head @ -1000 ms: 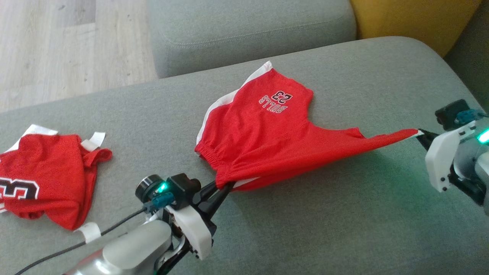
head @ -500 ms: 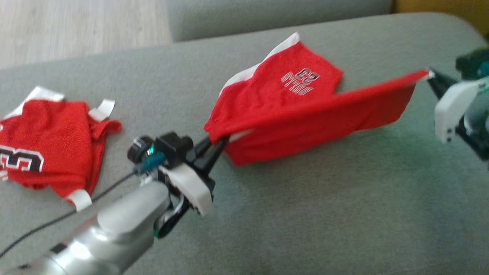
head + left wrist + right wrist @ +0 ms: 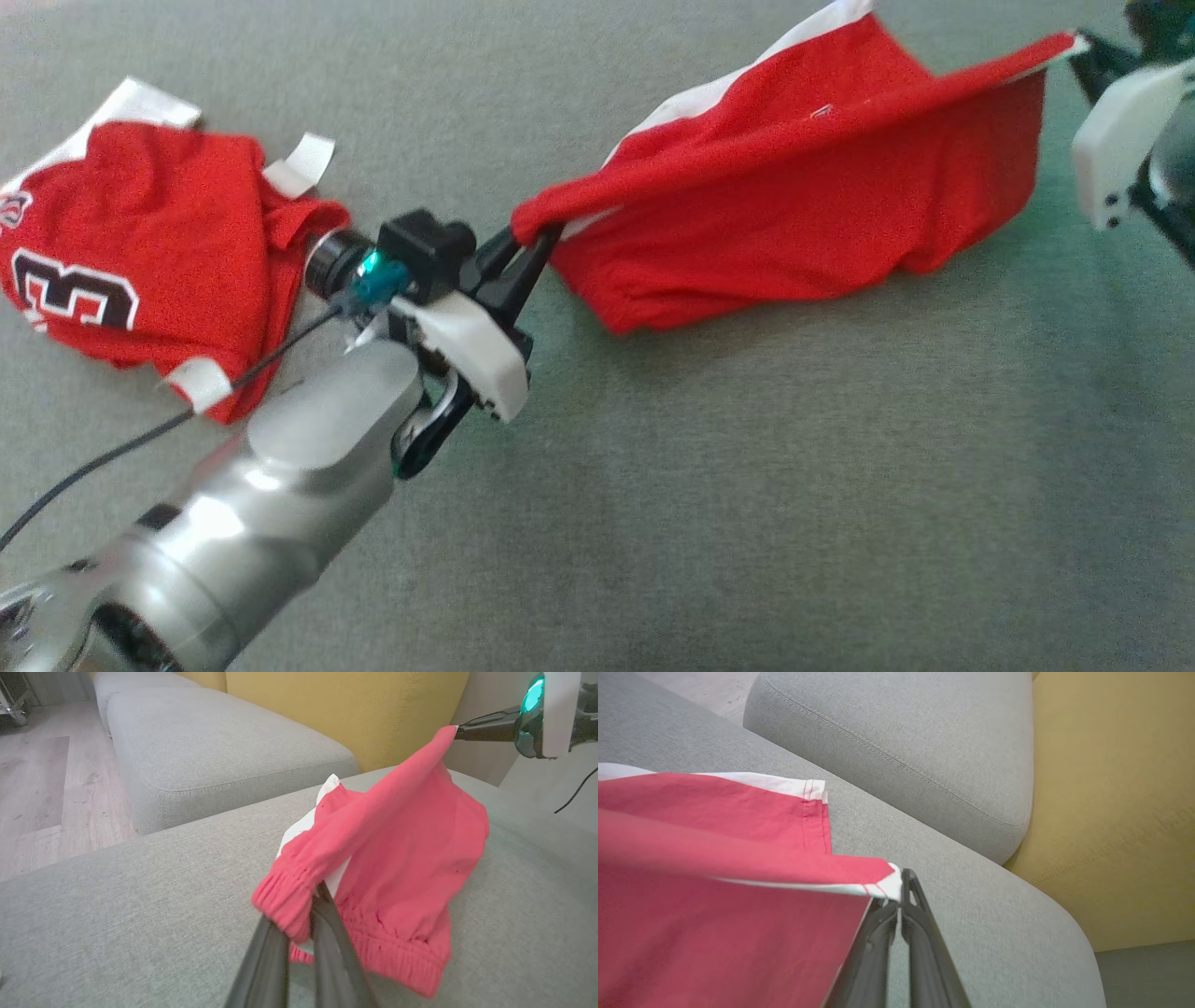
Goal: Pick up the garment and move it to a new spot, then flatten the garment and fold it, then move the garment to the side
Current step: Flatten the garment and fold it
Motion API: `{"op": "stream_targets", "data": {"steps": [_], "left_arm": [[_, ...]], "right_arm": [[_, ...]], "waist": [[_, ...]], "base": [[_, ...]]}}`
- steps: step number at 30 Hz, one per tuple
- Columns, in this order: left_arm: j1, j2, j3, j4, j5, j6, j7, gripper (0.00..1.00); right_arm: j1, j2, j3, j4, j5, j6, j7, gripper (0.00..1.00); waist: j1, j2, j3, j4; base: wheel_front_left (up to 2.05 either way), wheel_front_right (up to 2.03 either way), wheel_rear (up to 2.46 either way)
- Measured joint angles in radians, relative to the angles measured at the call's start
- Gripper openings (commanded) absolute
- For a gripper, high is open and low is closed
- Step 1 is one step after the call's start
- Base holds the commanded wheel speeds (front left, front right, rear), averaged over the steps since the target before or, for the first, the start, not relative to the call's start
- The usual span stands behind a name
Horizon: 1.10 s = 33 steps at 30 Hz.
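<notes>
Holding the red shorts (image 3: 784,233) stretched in the air between two pinches, low over the grey sofa cushion (image 3: 747,523). Pinching the bunched elastic waistband with the fingers of the left gripper (image 3: 532,247), pressed together on the cloth. Pinching the white-trimmed hem corner with the fingers of the right gripper (image 3: 1083,47), likewise closed tight, on a thin edge only.

Running as the long axis along the taut top edge, from the left pinch across to the right pinch, with the right end farther up the head view. Sagging below that line in a loose red panel, lowest fold touching or just clear of the cushion; cannot tell which. Showing a white side stripe on the far side of the lifted edge, apparently resting on the cushion.

Lying well apart on the left, beyond the left arm: a red jersey (image 3: 140,252) with a black numeral, outside this hold.

Judging the step as folding the lifted near side over the far half. Calling next for both ends to travel together toward the far side, keeping the spacing, to avoid slipping at either corner. Best set down with the top edge over the far half. Risking most at the right end, gripped by a mere sliver of hem.
</notes>
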Motion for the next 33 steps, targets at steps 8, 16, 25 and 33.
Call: {"op": "stream_targets", "data": {"steps": [8, 16, 25, 33], "left_arm": [[-0.096, -0.072, 0.007, 0.101, 0.000, -0.030, 0.007, 0.00], [-0.133, -0.127, 0.001, 0.182, 0.005, -0.059, -0.012, 0.00], [-0.148, -0.154, -0.002, 0.267, 0.010, -0.071, -0.021, 1.00], [-0.130, -0.142, 0.072, 0.286, 0.000, -0.067, -0.040, 1.00]], "right_arm": [[-0.127, 0.006, 0.034, 0.069, -0.023, 0.000, 0.000, 0.00], [-0.171, 0.026, 0.061, 0.139, -0.037, 0.000, -0.029, 0.00], [-0.202, 0.061, 0.051, 0.233, -0.043, 0.000, -0.104, 1.00], [-0.171, 0.100, -0.038, 0.274, 0.018, 0.000, -0.258, 1.00]], "waist": [[0.0000, 0.0000, 0.100, 0.060], [-0.0001, 0.0000, 0.165, 0.101], [-0.0001, 0.0000, 0.164, 0.102], [-0.0002, 0.0000, 0.090, 0.075]], "base": [[0.00, 0.00, 0.00], [0.00, 0.00, 0.00], [0.00, 0.00, 0.00], [0.00, 0.00, 0.00]]}}
